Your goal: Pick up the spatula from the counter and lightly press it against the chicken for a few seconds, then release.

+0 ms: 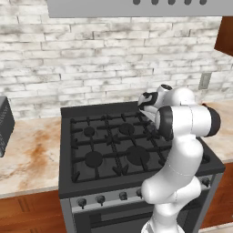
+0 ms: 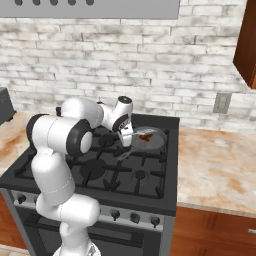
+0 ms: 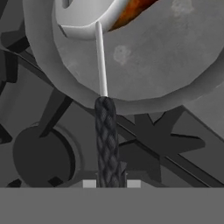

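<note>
Stove (image 1: 104,143) ahead: my hand (image 3: 111,181) pinches the spatula (image 3: 106,131) against the chicken (image 3: 131,11); pressing harder could tip the pan (image 3: 175,65).

The white arm (image 1: 179,159) stands up tall from its base. Near the top it bends at a big dark joint (image 1: 164,122). From there it reaches forward and a little down. At the end of the arm, the wrist (image 2: 120,112) tips down. The gripper (image 2: 129,137) points down and away from the base. In the hand view, its two small finger tips (image 3: 89,183) sit close together, one on each side of the dark handle of the spatula (image 3: 106,140). They squeeze the handle tight.
</note>
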